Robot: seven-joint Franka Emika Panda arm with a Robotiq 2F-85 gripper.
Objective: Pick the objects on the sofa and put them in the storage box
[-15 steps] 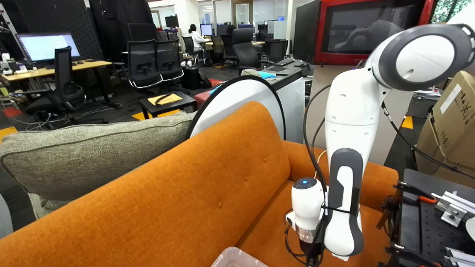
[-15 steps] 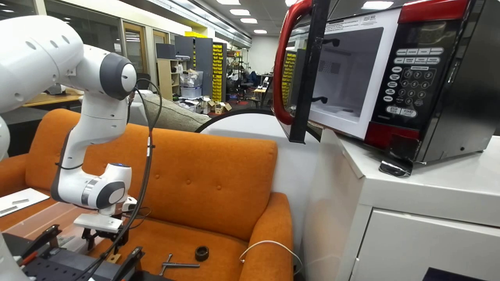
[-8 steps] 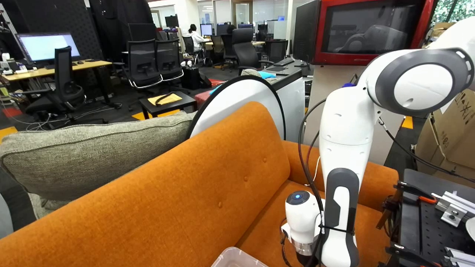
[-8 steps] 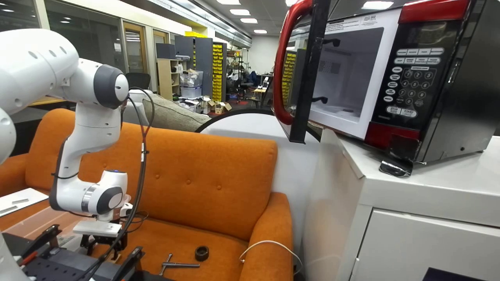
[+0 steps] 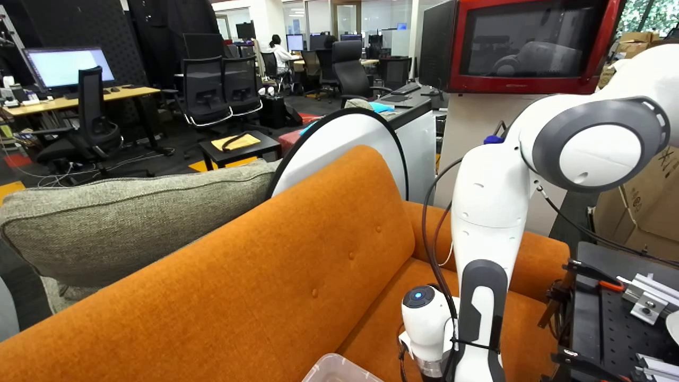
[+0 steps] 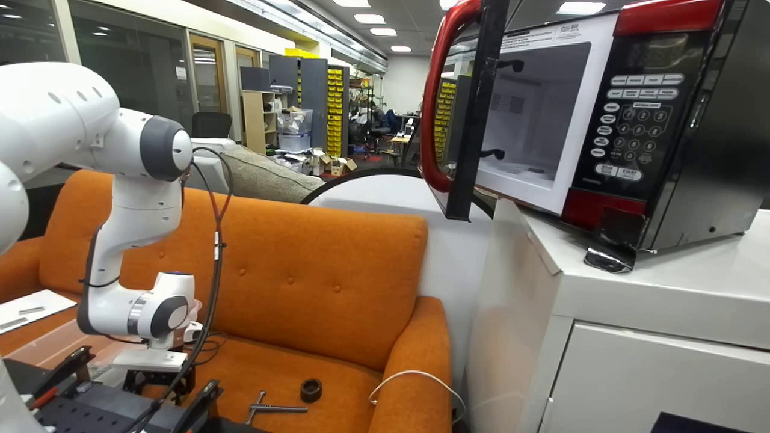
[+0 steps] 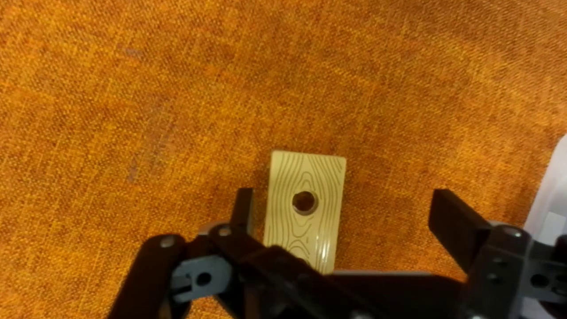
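Pointing down over an orange sofa, a robot's gripper had its fingers spread wide, a wood-patterned block on the fabric showing between them in the wrist view, closer to one finger. A T-shaped tool and a black ring lay close together on the seat, near a white cord. A clear plastic storage box, only partly in view, sat on the sofa.

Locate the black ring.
Left of centre in an exterior view, the black ring lies on the sofa, beyond the T-shaped tool and left of the white cord.
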